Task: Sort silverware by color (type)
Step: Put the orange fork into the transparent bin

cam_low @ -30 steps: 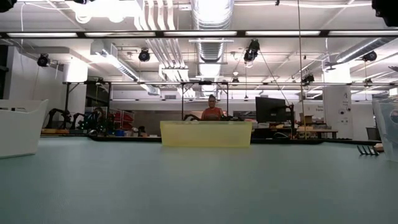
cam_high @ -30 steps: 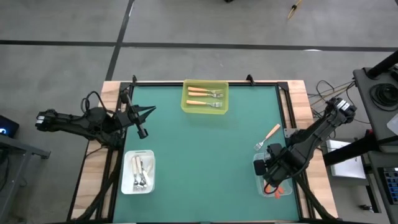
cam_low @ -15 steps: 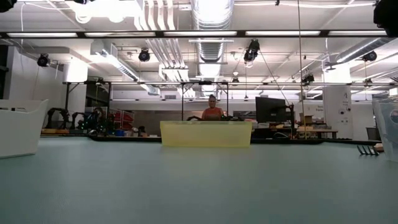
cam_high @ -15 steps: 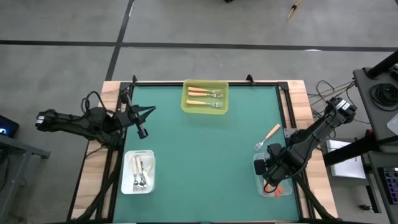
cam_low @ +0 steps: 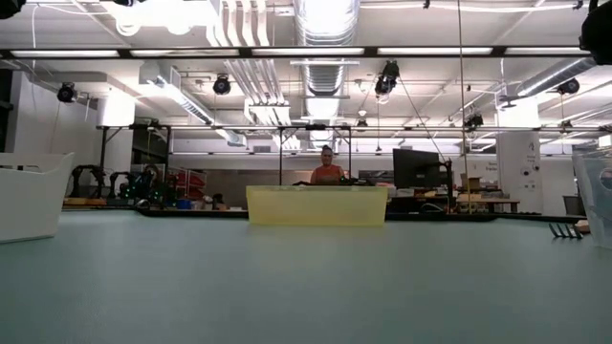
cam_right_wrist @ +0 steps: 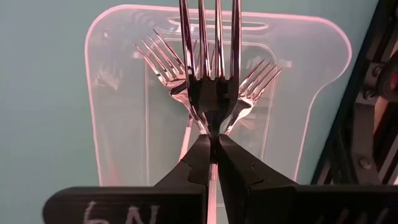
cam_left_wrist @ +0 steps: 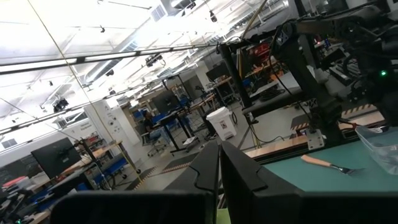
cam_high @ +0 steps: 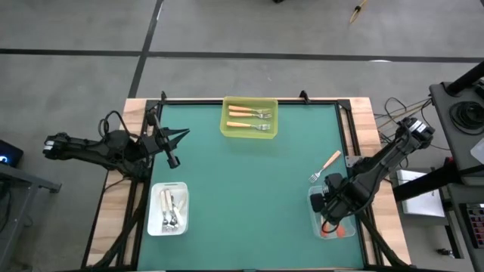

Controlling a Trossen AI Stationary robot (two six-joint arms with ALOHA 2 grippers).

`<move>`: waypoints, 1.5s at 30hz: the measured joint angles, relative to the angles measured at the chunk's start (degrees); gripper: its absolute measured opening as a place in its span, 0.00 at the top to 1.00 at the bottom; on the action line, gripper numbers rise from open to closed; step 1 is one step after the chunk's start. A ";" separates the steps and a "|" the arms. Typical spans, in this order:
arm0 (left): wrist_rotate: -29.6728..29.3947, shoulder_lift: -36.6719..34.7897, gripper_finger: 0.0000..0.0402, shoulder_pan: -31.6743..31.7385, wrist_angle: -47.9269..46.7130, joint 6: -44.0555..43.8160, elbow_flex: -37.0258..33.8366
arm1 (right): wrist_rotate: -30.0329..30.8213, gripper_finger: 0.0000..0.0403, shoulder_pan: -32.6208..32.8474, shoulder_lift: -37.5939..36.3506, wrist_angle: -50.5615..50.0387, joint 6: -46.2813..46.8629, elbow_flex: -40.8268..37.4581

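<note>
My right gripper [cam_right_wrist: 213,146] hangs over the clear bin [cam_right_wrist: 93,93] at the table's near right, shut on a fork [cam_right_wrist: 211,37] whose tines point to the far side. Two more forks [cam_right_wrist: 165,65] lie in that bin. A light orange-handled fork [cam_high: 327,166] lies flat on the green mat just beyond the bin. The yellow bin [cam_high: 249,117] at the far middle holds orange-handled forks, and the white bin [cam_high: 168,208] at the near left holds white-handled ones. My left gripper [cam_high: 172,147] waits shut above the table's left edge. My right gripper pinches the fork at its neck [cam_right_wrist: 212,124], just behind the tines, between its two fingers. The fingers come from above, pointing down, and stand across the fork. The fork is held roughly level with its tines to the far side over the clear bin; the fingers hide its handle.
The low view shows the yellow bin [cam_low: 317,205] ahead, the white bin [cam_low: 29,196] at the left and the clear bin [cam_low: 595,196] at the right. A person [cam_low: 326,170] stands in the room behind. The mat's middle [cam_high: 249,189] is bare.
My right gripper has sunk a little toward the clear bin, the fork still in it with its tines to the far side. My left arm has kept still.
</note>
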 joint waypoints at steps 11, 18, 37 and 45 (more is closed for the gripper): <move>0.00 0.00 1.00 0.02 0.11 0.00 0.00 | -0.02 0.98 0.00 -0.31 -0.11 -9.94 -0.68; 0.00 0.00 1.00 0.02 0.13 0.00 0.01 | 0.08 0.98 -0.02 -0.29 0.28 -16.40 -1.26; 0.00 0.00 1.00 0.00 0.35 0.00 -0.01 | 0.57 0.98 -0.02 0.04 1.40 -21.59 -2.44; 0.02 0.00 1.00 0.00 0.40 0.00 -0.01 | 0.68 0.98 -0.02 2.70 3.16 -28.81 -2.44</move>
